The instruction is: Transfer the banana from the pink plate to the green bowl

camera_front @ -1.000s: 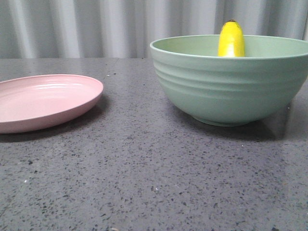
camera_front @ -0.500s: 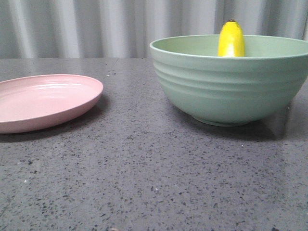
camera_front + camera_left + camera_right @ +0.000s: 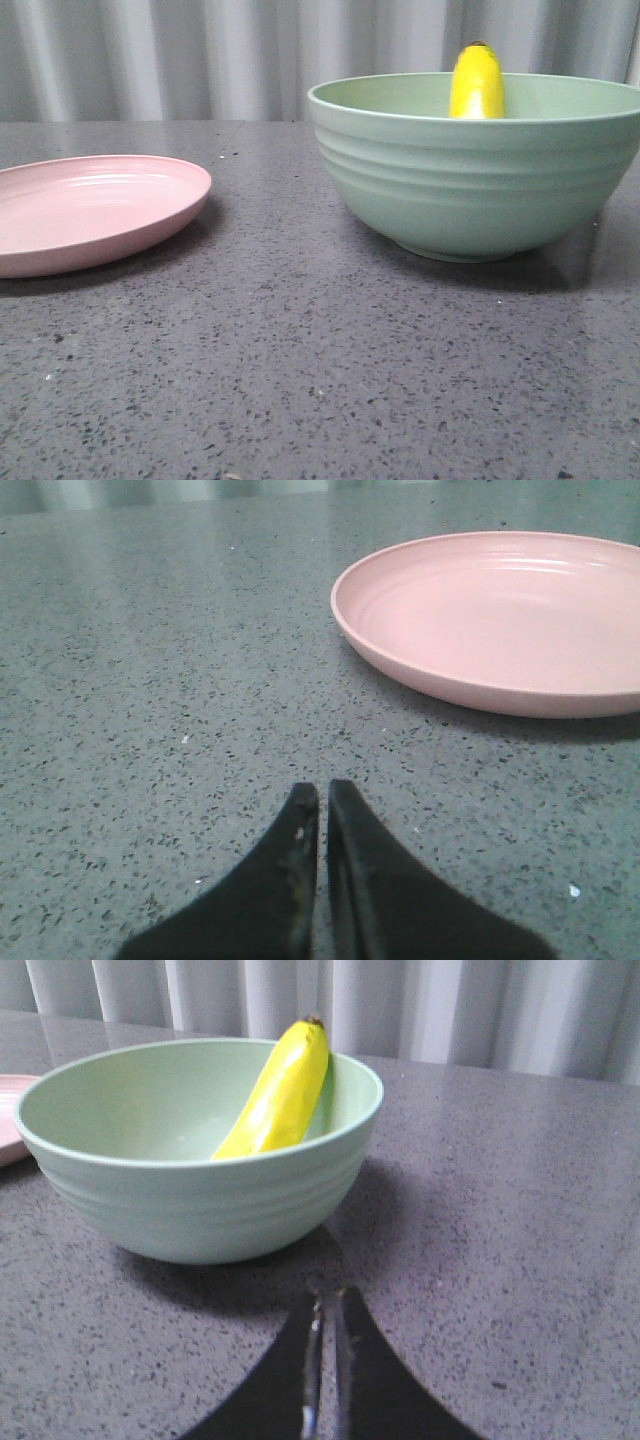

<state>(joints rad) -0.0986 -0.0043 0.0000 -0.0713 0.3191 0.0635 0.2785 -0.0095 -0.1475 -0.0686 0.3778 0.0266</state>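
The left gripper point(image 3: 323, 805) is sitting with its fingers together above the table point(image 3: 150, 680), near the pink plate point(image 3: 500, 620), gripping nothing. The right gripper point(image 3: 325, 1305) is likewise pressed together and holding nothing, facing the bowl point(image 3: 200, 1200). The banana point(image 3: 280, 1090) is leaning inside the bowl, tip sticking above the rim.

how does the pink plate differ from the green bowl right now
The pink plate is shallow with a low rim; the green bowl is deep and much taller. The plate is smooth and bare; the bowl has ridges outside and holds the banana, leaning on its wall. Both are round and sit on the table.
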